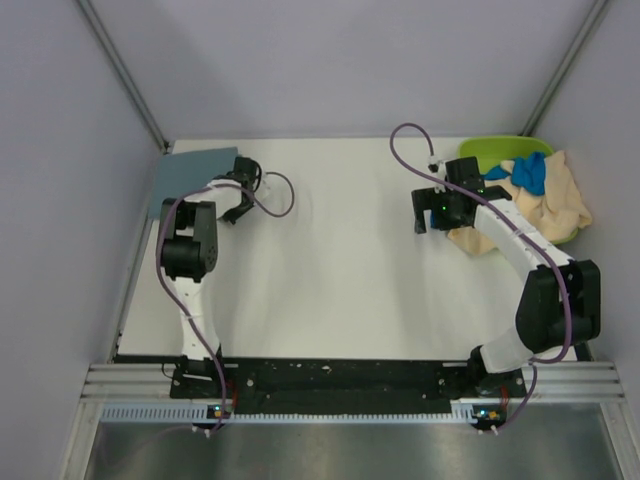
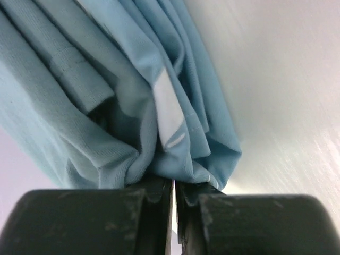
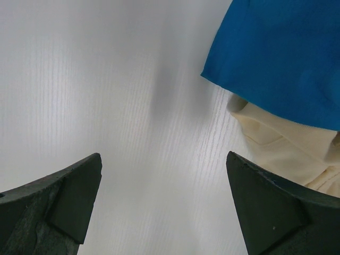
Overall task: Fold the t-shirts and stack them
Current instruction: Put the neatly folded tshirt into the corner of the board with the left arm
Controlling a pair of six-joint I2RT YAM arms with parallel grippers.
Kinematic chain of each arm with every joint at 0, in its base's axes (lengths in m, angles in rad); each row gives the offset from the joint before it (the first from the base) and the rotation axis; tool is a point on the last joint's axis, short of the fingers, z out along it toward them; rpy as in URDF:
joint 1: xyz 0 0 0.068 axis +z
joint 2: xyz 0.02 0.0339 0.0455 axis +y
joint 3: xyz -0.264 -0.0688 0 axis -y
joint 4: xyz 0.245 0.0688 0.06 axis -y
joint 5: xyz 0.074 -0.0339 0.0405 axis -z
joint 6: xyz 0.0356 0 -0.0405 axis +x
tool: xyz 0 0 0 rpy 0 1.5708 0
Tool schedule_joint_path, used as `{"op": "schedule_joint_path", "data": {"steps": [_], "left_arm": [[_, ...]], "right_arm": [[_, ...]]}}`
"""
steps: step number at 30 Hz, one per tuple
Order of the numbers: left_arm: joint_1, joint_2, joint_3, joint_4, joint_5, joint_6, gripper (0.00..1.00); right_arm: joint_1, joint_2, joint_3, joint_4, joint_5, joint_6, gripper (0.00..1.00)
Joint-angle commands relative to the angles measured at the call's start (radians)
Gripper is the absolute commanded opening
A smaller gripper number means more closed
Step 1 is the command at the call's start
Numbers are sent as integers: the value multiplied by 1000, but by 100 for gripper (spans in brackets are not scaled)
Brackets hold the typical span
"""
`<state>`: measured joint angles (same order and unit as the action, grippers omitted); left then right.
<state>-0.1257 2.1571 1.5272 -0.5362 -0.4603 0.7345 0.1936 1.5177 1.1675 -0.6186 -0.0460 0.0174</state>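
Observation:
In the left wrist view my left gripper [image 2: 174, 192] is shut on a bunched edge of the teal t-shirt [image 2: 122, 106], which has a white patch of lettering. In the top view this gripper [image 1: 232, 203] sits at the right edge of a flat, folded slate-blue shirt [image 1: 195, 177] in the far left corner. The teal cloth does not show apart from it there. My right gripper [image 1: 425, 210] is open and empty over bare table [image 3: 162, 212]. The bright blue shirt [image 1: 530, 172] [image 3: 281, 58] and the cream-beige shirt [image 1: 555, 205] [image 3: 287, 154] lie crumpled just to its right.
A lime-green tub [image 1: 500, 150] stands at the far right, partly under the crumpled shirts. Grey walls close the table [image 1: 340, 260] on the left, back and right. Purple cables loop off both wrists.

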Motion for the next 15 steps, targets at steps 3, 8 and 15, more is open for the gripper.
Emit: {"op": "schedule_joint_path", "data": {"steps": [3,8,15], "left_arm": [[-113,-167,-186,42,161,2,22],[-218,-382,-291,-37,423,-99,58],[-232,-724,-559,88,695,-260,99]], "right_arm": [[-8,-59,26,17,8,-11,99],[-8,-82,17,34,-3,-5,99],[-10,-148,-72,118,-69,27,99]]}}
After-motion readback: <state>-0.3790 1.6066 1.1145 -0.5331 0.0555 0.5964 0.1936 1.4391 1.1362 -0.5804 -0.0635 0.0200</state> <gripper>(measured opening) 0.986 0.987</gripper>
